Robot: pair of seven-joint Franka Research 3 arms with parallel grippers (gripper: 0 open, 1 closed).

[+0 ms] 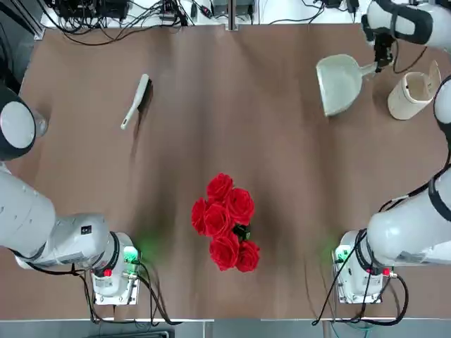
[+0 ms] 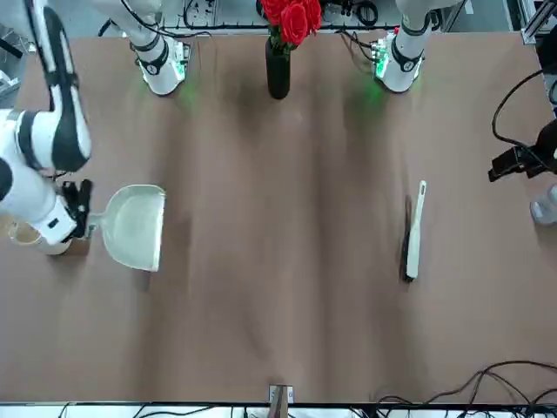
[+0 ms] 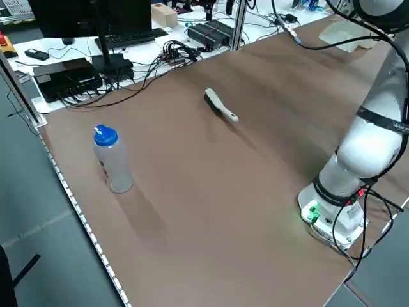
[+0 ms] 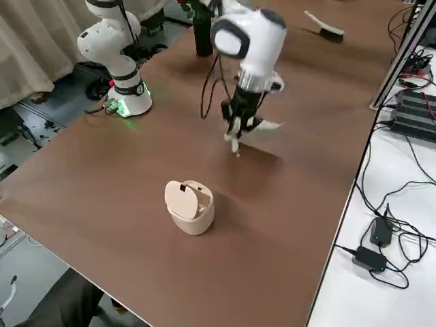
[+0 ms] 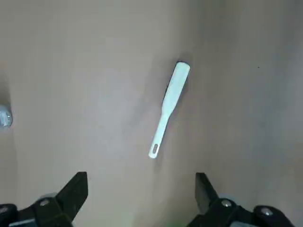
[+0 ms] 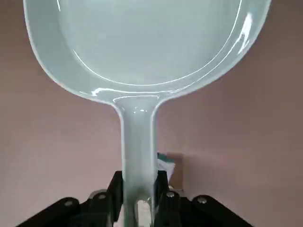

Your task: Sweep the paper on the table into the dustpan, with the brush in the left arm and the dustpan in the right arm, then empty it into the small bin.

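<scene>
Brown bench (image 1: 211, 148): no writing. Your left gripper (image 5: 142, 196), over the left side, has its jaws wide apart, holding nothing. Your right gripper (image 1: 382, 62), far right, has its jaws closed on the handle of the dustpan (image 1: 340, 86); mouth faces left, probably to meet the sweep. Small bin (image 1: 407, 98) stands just right, likely for a short dump. Bottle (image 3: 113, 163), left: label unreadable. Brush (image 1: 137, 101), far left, handle end near, likely for an easy grab. Paper: can't pick it out.
</scene>
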